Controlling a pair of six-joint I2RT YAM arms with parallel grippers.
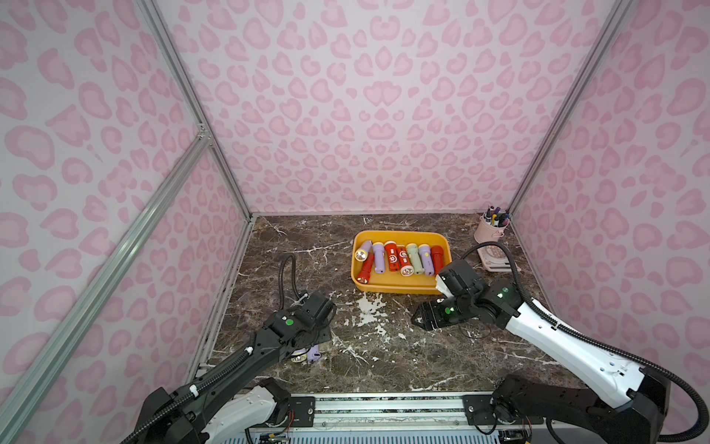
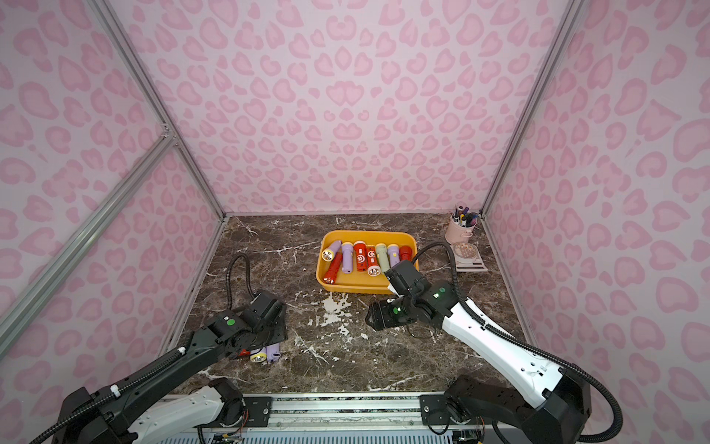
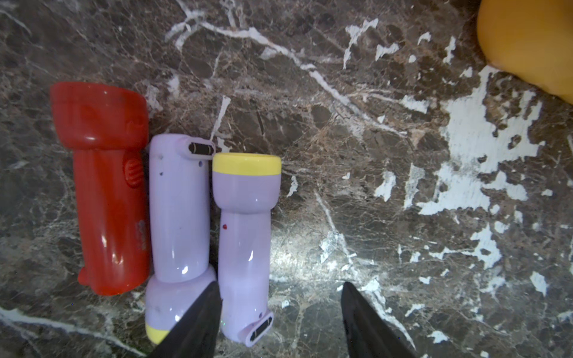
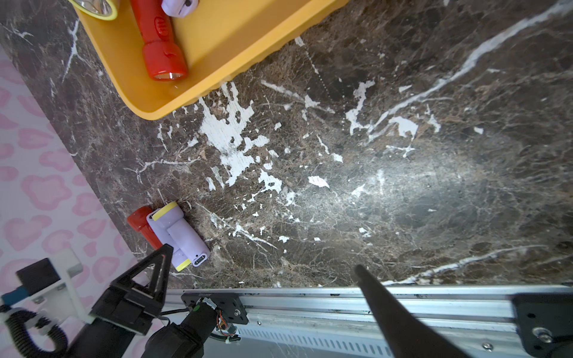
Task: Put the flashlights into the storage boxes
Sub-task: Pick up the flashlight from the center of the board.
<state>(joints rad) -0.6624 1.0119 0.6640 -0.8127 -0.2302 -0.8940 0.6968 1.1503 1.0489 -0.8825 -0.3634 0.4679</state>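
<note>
Nearest lilac flashlight (image 3: 245,248) lies on the bench (image 1: 384,357), side by side with a second lilac flashlight (image 3: 178,210) and a red flashlight (image 3: 108,192). The trio sits at about 7 o'clock from the yellow tray (image 1: 399,287), which holds several others. I judge its long axis parallel to the fingers of my left tool (image 3: 280,283), whose jaws stand moderately apart and empty, one finger beside its tail. My right tool (image 4: 263,256), wide and empty, sits toward 3 o'clock of the trio, well apart. Surface: dark marbled. Pink-patterned walls (image 1: 365,115) enclose it.
</note>
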